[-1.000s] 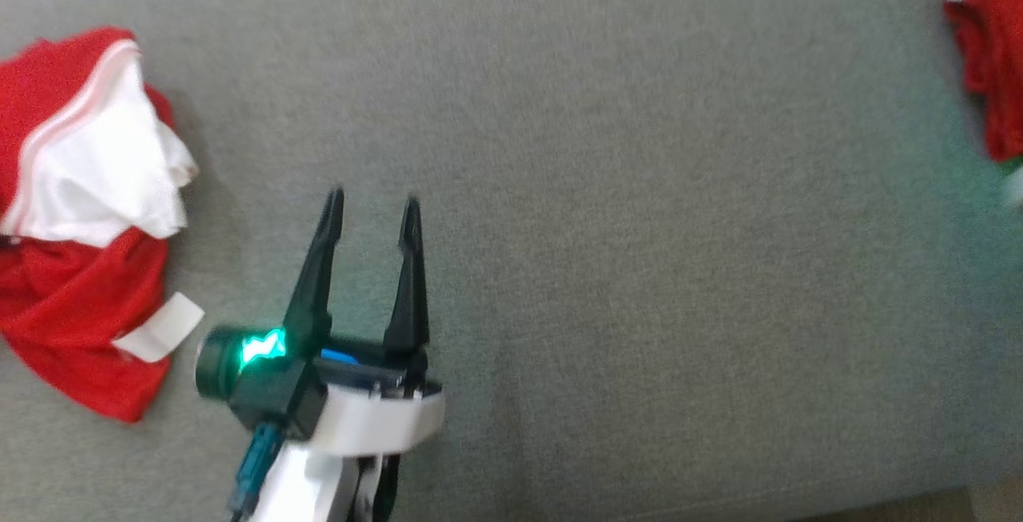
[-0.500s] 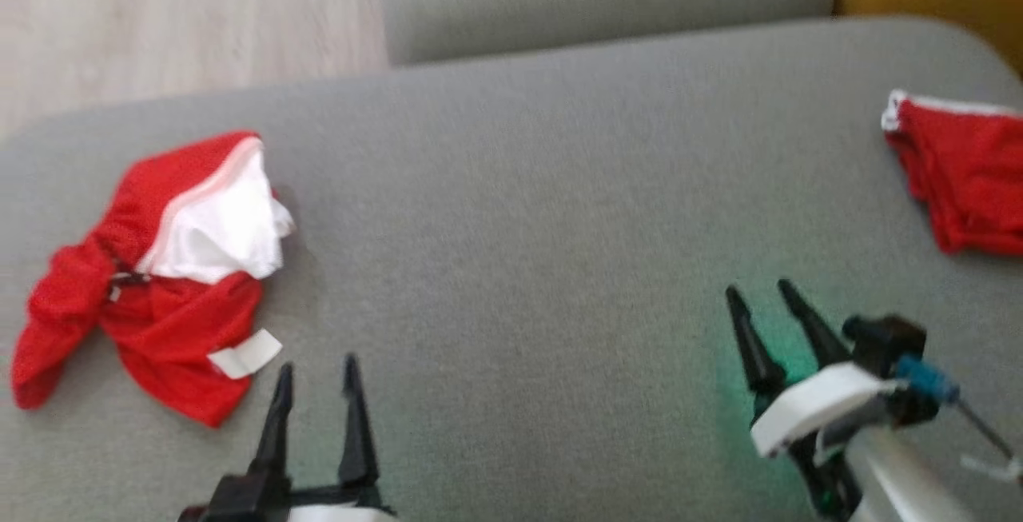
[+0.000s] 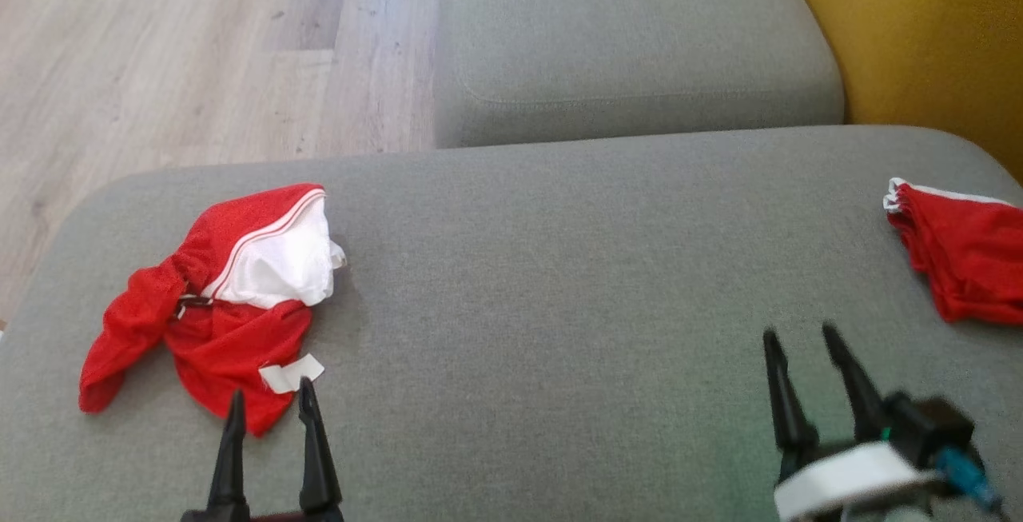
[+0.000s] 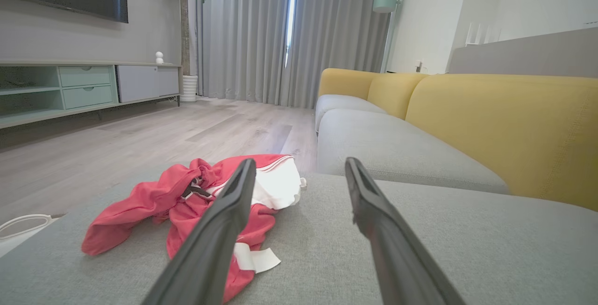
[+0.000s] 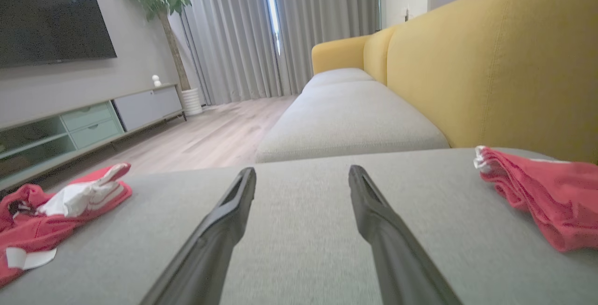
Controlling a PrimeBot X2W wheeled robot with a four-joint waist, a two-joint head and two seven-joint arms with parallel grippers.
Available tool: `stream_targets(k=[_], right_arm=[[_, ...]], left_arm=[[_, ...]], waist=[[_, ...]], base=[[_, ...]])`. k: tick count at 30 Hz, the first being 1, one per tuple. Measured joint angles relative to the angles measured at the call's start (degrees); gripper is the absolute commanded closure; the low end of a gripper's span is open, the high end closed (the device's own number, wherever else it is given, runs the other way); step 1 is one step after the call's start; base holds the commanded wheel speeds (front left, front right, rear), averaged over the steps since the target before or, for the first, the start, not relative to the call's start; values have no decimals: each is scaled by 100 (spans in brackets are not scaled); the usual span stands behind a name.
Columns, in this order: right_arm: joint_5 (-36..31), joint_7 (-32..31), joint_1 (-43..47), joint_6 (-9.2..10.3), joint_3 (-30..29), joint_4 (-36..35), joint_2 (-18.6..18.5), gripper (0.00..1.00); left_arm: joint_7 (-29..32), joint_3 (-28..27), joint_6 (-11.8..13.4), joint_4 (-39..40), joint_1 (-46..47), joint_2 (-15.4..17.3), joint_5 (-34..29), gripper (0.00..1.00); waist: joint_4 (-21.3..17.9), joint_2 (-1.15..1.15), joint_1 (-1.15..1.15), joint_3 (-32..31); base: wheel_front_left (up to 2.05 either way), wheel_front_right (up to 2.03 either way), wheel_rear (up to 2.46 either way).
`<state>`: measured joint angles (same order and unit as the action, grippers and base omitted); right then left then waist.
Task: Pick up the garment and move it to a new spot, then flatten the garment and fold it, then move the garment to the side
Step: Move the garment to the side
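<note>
Within 1 second our head camera lifted. Our left gripper (image 3: 270, 388) and right gripper (image 3: 799, 332) stayed spread and empty, so the crumpled garment (image 3: 208, 338) awaited pickup.

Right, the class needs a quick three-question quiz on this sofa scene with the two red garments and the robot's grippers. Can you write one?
1. True or false: the left gripper is shut on the crumpled red-and-white garment.
2. That garment lies on: A) grey cushion B) wooden floor C) TV cabinet.
3. Fill in: the other red garment lies to the robot's ____ of the right gripper.
Key: 1 false; 2 A; 3 right.
</note>
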<state>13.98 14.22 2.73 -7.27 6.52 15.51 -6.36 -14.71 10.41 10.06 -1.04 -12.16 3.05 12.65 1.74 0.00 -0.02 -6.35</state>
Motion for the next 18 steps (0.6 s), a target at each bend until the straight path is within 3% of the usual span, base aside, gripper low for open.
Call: stream_targets(k=[6,18], right_arm=[[-162,0,522,0,-168,-4,186,0],[-248,0,543,0,-111,33,238,0]], left_arm=[[0,-32,-109,21,-218,1,-187,0],[0,-33,-308,-158,-277,2,-414,0]], waist=[[106,0,1,-177],[74,0,2,-208]], base=[[0,0,0],[0,0,0]])
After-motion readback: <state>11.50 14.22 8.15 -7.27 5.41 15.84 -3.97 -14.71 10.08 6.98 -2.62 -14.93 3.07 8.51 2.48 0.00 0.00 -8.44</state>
